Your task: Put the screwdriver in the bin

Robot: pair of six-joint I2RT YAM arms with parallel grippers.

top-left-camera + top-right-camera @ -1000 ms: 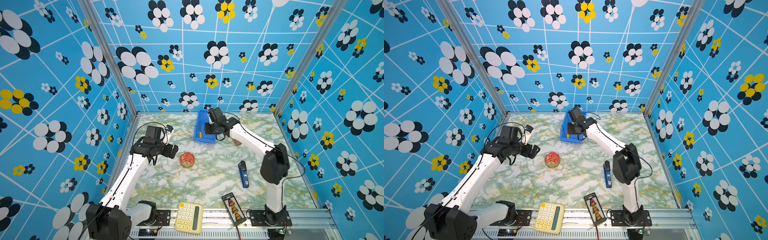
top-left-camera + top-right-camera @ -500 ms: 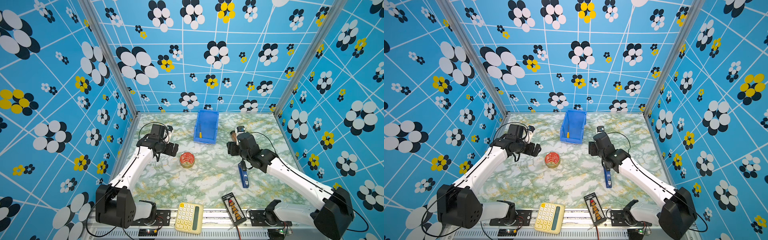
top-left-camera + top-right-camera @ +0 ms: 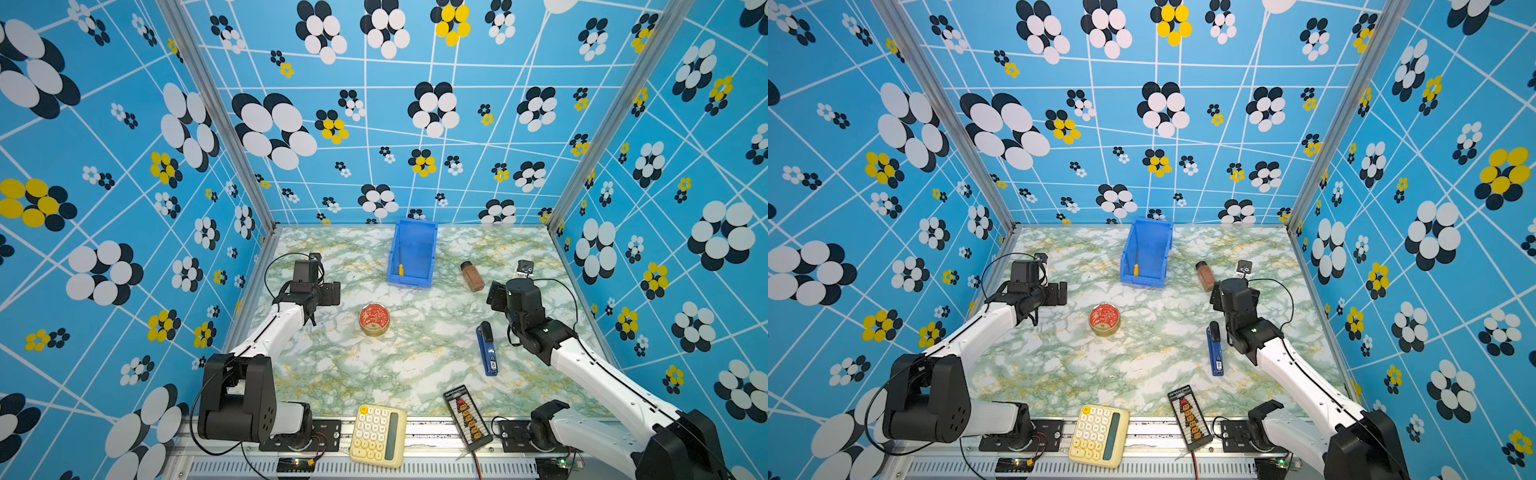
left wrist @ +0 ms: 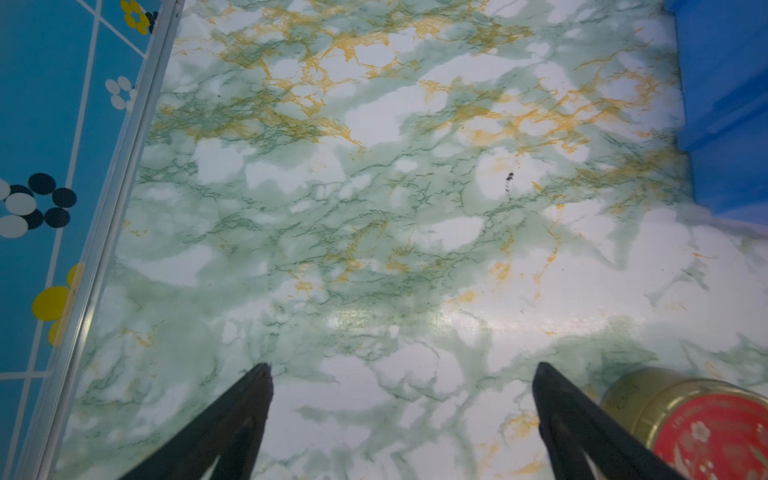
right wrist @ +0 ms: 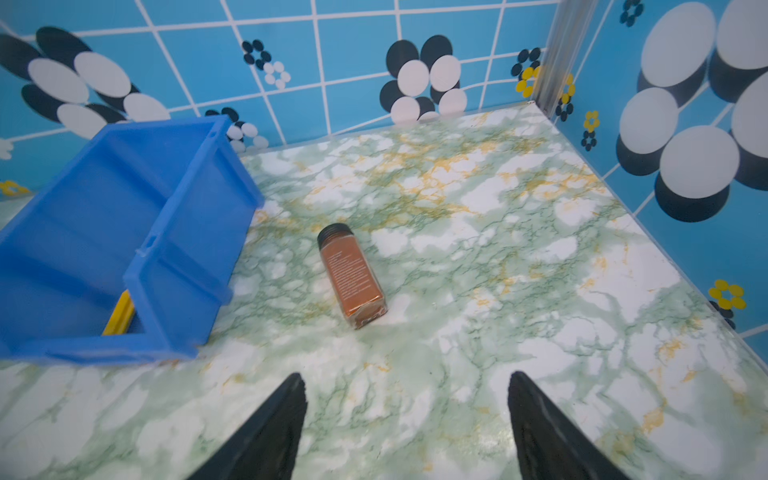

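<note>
right wrist view shows you the screwdriver (image 5: 118, 313) lying inside the bin (image 5: 178, 232), so placing looks done. your right gripper (image 5: 405, 378) and left gripper (image 4: 403, 365) stand spread, empty; next, just park them clear.

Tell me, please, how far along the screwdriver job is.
Done: the screwdriver lies inside the bin. In hand: nothing; the left gripper and right gripper are open and empty, clear of the bin. Remaining: nothing visible.
</note>
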